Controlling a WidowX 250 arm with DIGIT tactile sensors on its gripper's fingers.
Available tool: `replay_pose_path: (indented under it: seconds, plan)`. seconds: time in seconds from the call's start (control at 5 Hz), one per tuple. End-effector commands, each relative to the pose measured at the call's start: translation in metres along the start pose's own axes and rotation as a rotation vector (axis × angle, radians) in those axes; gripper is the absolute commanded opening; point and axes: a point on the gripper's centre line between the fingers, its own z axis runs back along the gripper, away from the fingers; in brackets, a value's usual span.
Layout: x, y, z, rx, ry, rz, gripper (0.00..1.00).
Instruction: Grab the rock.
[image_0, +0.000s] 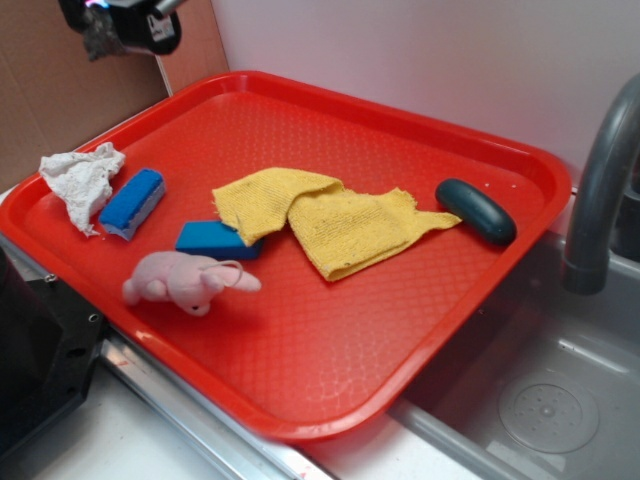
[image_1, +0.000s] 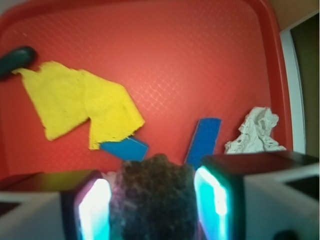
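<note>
The rock (image_1: 154, 197) is a dark brown, bumpy lump held between my two fingers in the wrist view, filling the gap between the glowing pads. In the exterior view my gripper (image_0: 100, 35) hangs high at the top left, above the red tray (image_0: 330, 370), with the grey rough rock (image_0: 98, 38) showing at its tip. The gripper is shut on the rock, well clear of the tray floor.
On the tray lie a white rag (image_0: 80, 182), two blue blocks (image_0: 133, 202) (image_0: 215, 240), a pink plush toy (image_0: 185, 282), a yellow cloth (image_0: 330, 220) and a dark teal oval bar (image_0: 476, 211). A grey faucet (image_0: 600, 190) and sink (image_0: 545, 400) stand at the right.
</note>
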Motion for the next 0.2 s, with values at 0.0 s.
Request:
replay_pose_path:
  seconds: [0.0]
  plan:
    - [-0.0293,-0.0236,0.0048,-0.029,-0.028,0.014,0.00]
